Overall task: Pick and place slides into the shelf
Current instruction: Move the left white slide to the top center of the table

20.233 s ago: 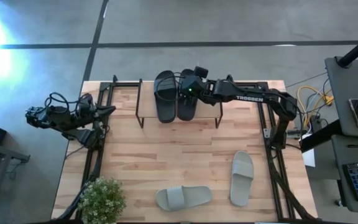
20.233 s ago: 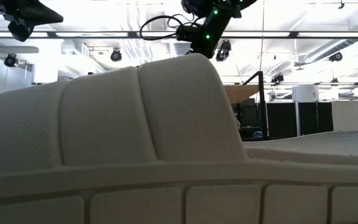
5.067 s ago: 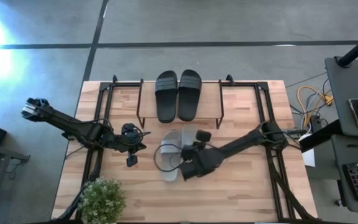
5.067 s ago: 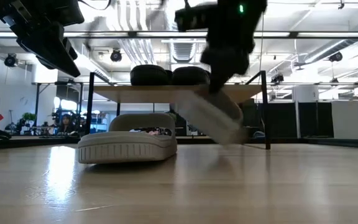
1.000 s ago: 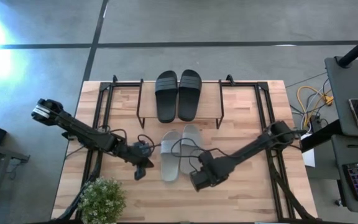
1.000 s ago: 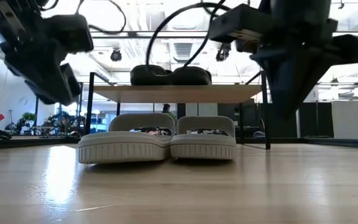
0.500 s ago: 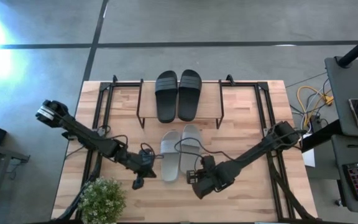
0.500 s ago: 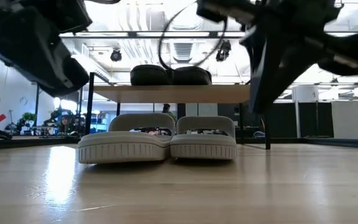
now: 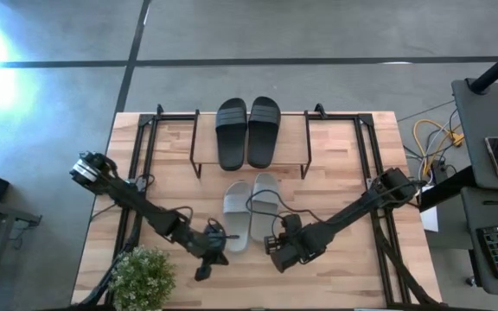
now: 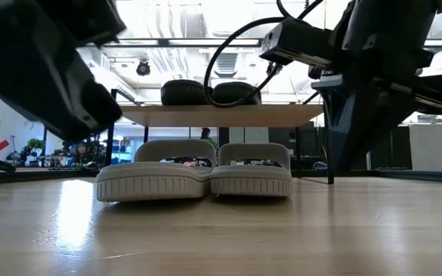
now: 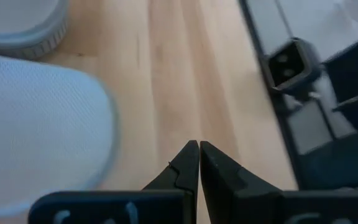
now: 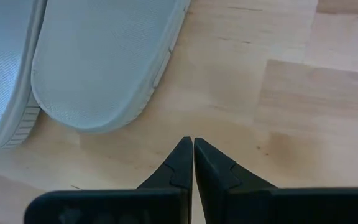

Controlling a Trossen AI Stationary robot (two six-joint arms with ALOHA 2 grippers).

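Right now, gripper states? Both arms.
Left gripper: shut, empty, over bare table beside the pale slides.
Right gripper: shut, empty, just off the pale slides' heel ends.

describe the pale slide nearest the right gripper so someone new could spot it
Find the shelf at the table's far edge, with two black slides on its plank. In front of it two pale slides lie side by side. The one wanted, the right pale slide, is on the right arm's side, heel nearest the right gripper; it reaches slightly closer to the shelf than the left pale slide.
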